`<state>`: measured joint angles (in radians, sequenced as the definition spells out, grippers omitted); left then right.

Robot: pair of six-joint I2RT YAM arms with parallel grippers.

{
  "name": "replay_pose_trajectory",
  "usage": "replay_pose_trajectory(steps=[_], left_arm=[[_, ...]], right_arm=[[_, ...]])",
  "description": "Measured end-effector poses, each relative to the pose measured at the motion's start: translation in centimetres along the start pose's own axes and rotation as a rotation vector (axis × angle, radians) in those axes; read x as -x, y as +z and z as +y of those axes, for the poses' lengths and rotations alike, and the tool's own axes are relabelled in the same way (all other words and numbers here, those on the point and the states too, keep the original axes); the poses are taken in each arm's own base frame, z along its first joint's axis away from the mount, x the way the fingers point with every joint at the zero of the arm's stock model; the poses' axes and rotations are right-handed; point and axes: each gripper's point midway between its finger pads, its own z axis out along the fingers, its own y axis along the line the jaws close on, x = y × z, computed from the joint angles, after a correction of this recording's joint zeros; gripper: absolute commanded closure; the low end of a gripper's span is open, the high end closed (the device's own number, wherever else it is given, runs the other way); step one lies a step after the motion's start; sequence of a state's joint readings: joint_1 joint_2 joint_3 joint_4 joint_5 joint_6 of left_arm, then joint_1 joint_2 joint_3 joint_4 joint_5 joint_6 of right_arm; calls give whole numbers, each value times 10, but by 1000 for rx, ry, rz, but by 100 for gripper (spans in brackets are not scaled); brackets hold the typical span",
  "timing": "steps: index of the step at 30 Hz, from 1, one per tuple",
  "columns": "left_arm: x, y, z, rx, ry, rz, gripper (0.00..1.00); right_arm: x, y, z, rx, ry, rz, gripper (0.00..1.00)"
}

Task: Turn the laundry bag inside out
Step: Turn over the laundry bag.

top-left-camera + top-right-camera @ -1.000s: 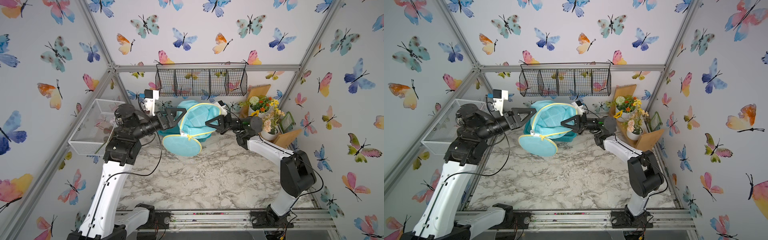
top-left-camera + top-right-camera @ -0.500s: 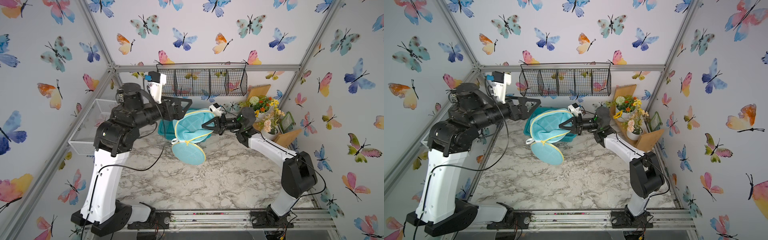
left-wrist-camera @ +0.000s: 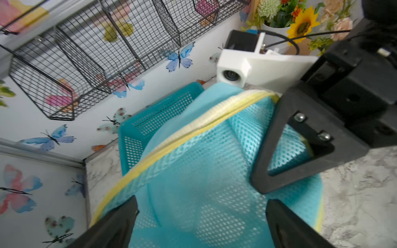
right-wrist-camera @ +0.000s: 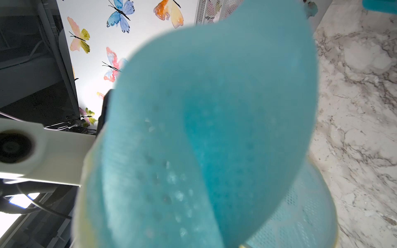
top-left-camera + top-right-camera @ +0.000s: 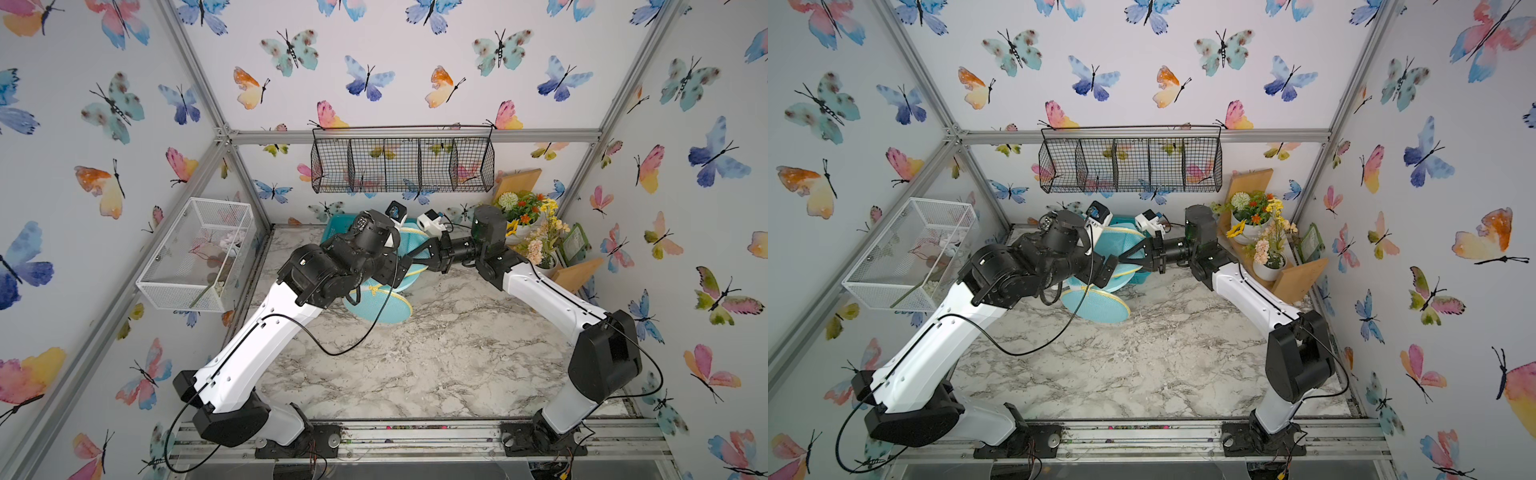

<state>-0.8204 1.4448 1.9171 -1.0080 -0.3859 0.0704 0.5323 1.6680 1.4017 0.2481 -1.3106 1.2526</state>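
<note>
Laundry bag (image 5: 378, 306) sits at the back middle of your marble table (image 5: 415, 365), just in front of the teal plastic basket (image 3: 154, 126) and between your 2 arms. In both top views (image 5: 1096, 306) its lower round end faces up and toward the front, with yellow piping around the rim, low over the marble. You cannot tell from these views whether that end touches the surface. The rest of the laundry bag rises from that end toward the grippers, and much of it is hidden under the left wrist.

Your right gripper (image 3: 262, 185) is pinched shut on the bag's turquoise mesh. In the left wrist view, 1 black triangular finger lies against the fabric beside a yellow-piped seam, and mesh shows through its cut-out. The other finger is hidden behind the fabric. In the right wrist view the bag (image 4: 214, 128) fills most of the frame, blurred and very near the lens.

Your left gripper (image 3: 202, 201) stands wide, its 2 fingertips well apart with mesh spread between them, and it grips nothing. Whether the tips press the fabric, you cannot tell.

Beyond the bag, a black wire basket (image 5: 403, 166) hangs on the back wall. A white wire basket (image 5: 195, 257) is fixed on the left wall, and pots of flowers (image 5: 523, 212) stand in the right back corner.
</note>
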Motion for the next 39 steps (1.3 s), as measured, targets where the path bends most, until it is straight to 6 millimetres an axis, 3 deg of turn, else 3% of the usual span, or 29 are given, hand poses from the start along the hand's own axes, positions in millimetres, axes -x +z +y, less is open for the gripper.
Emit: replay_pose_trajectory(steps=[8,18,24,32,39], left_arm=[[27,-9,25,128,47,-122,7],[13,21,41,149,26,-96,37],[14,30,45,120,3,-112,42],[55,46,60,103,-79,-207,43],[22,80,69,49,-181,-117,44]], right_arm=[[-18,7,4,-12,-6,41,97],[-34,17,11,-7,-18,84,97],[-47,22,24,1,-57,115,97],[-80,40,27,-1,-91,210,97],[-86,37,68,-19,-287,227,97]])
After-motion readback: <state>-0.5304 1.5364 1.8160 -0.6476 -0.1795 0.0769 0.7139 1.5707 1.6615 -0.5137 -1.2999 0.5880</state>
